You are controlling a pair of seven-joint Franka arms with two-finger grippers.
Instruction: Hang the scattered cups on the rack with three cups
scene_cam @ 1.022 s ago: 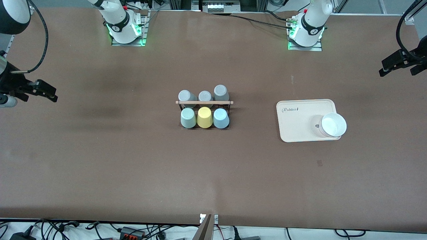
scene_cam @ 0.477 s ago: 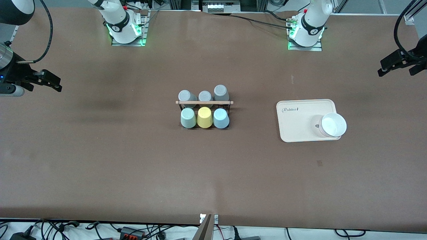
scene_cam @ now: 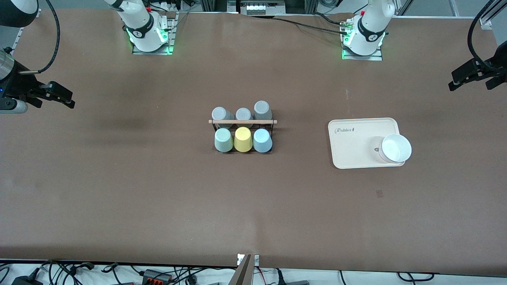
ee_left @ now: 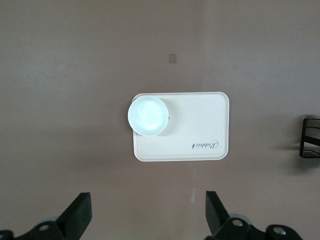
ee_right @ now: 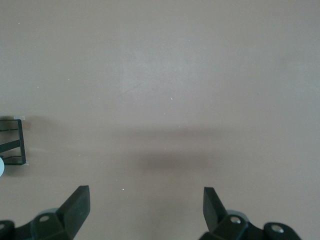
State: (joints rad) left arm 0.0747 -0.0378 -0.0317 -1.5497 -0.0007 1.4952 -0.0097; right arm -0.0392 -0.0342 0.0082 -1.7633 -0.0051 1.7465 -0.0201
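Note:
The black wire rack with its wooden rod stands mid-table. The pale mint green cup, a yellow cup and the light blue cup sit upside down on its pegs in the row nearer the front camera. Three grey cups fill the other row. My right gripper is open and empty over bare table at the right arm's end; it also shows in the right wrist view. My left gripper is open and empty over bare table at the left arm's end; it also shows in the left wrist view.
A cream tray lies between the rack and the left arm's end, with a white bowl on its corner. The tray and bowl show in the left wrist view. A rack edge shows in the right wrist view.
My right gripper has moved a little toward the robots' side of the table and then stopped. The left gripper and the cups have hardly moved.

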